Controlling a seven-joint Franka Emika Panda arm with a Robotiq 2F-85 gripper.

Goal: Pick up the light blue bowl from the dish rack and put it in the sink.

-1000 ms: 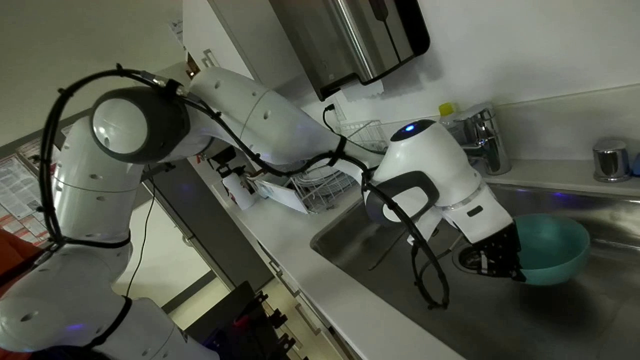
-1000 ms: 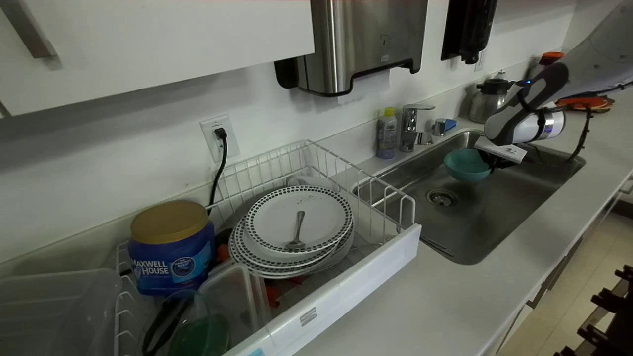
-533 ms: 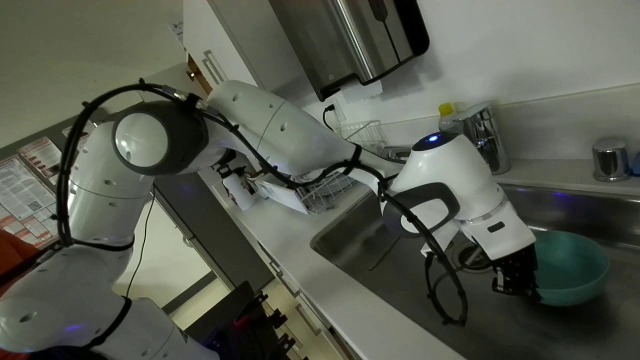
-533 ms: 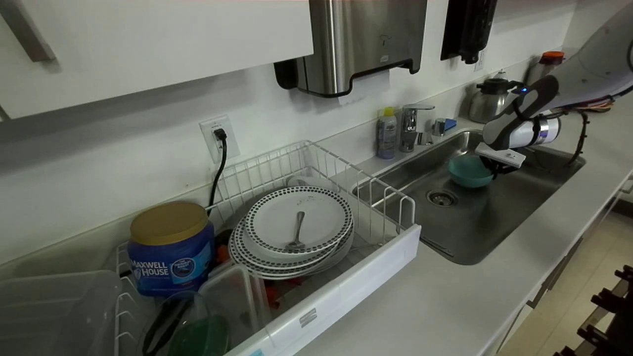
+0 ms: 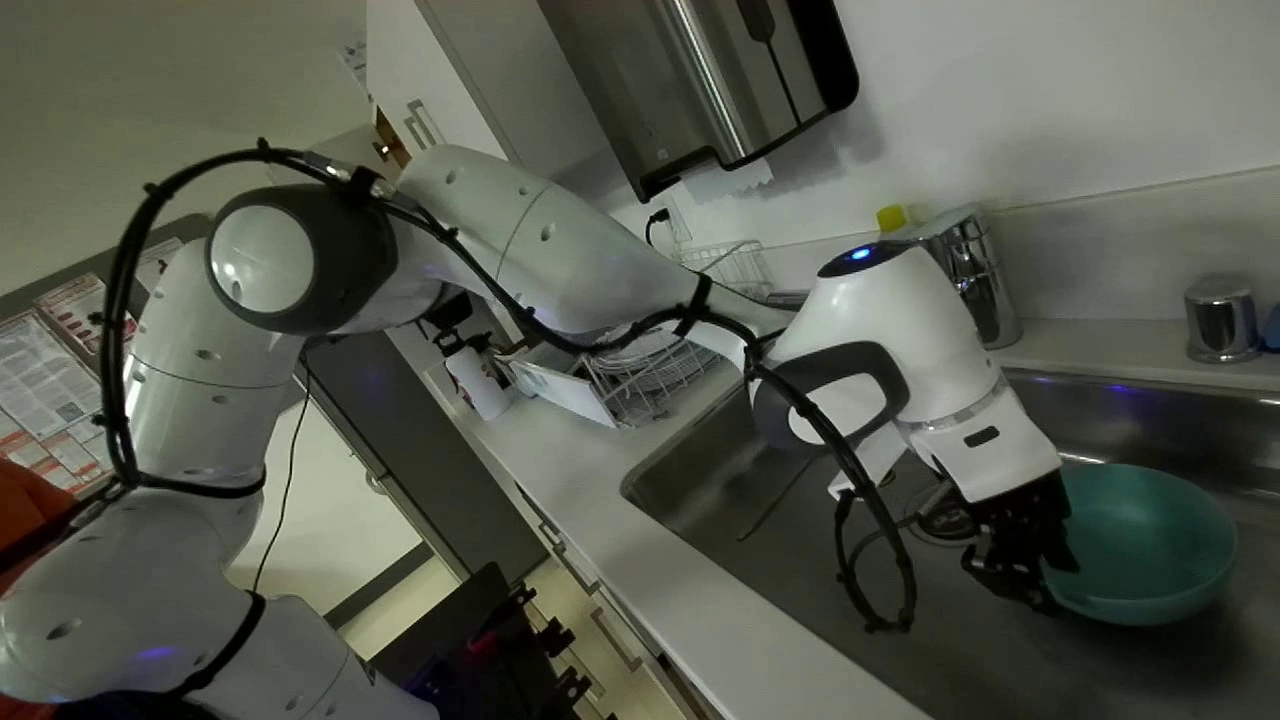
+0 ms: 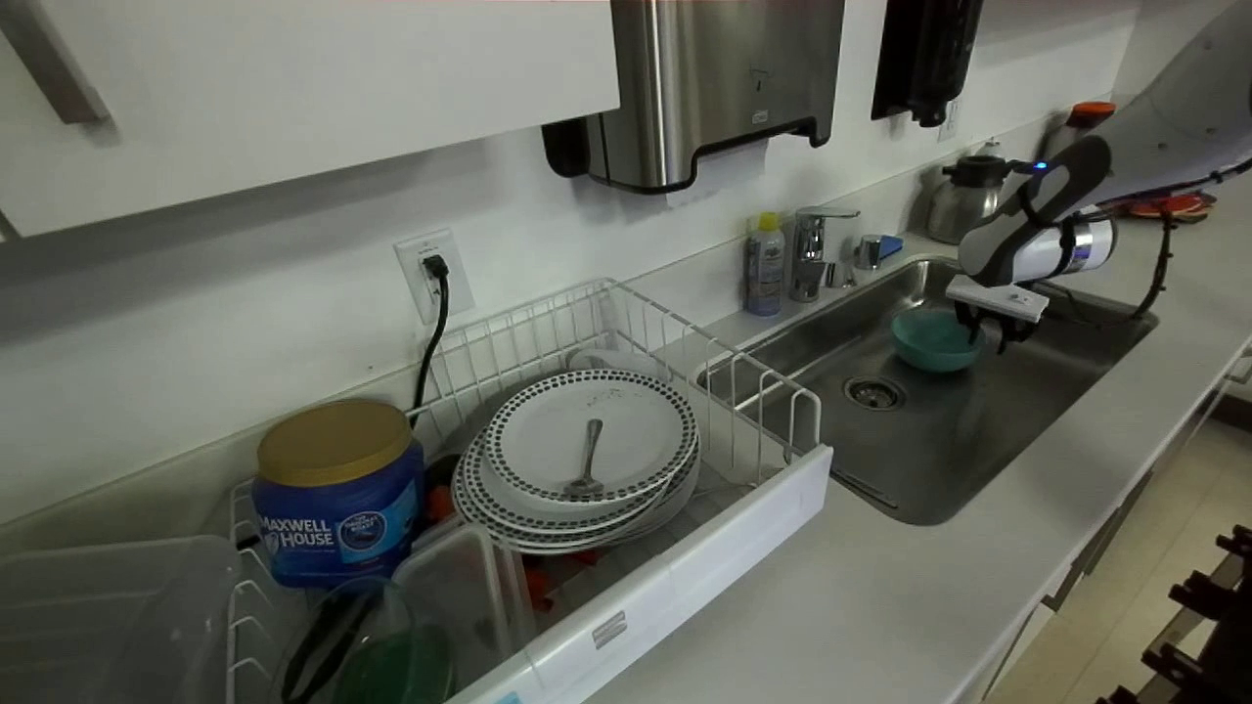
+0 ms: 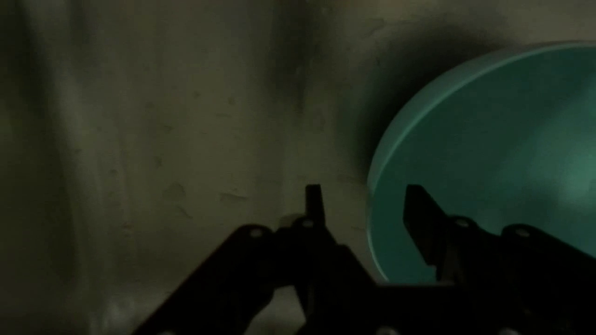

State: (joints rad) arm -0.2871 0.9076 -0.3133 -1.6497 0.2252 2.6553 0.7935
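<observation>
Light blue bowl [image 5: 1145,545] sits in the sink [image 6: 919,460] near the drain [image 6: 873,393], freed now that the gripper [image 7: 364,190] has just spread its fingers [image 7: 421,218] to either side of the rim, holding nothing, so the placing looks done and only withdrawal remains.

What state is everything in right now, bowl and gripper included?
Sink: no standing water visible
Light blue bowl: upright in the sink, nothing seen inside
Gripper: open, fingers either side of the bowl's rim
Faucet: no water seen running
Dish rack: loaded
Plates: stacked, utensil on top
Maxwell House tub: lid on
Plug: in the outlet
</observation>
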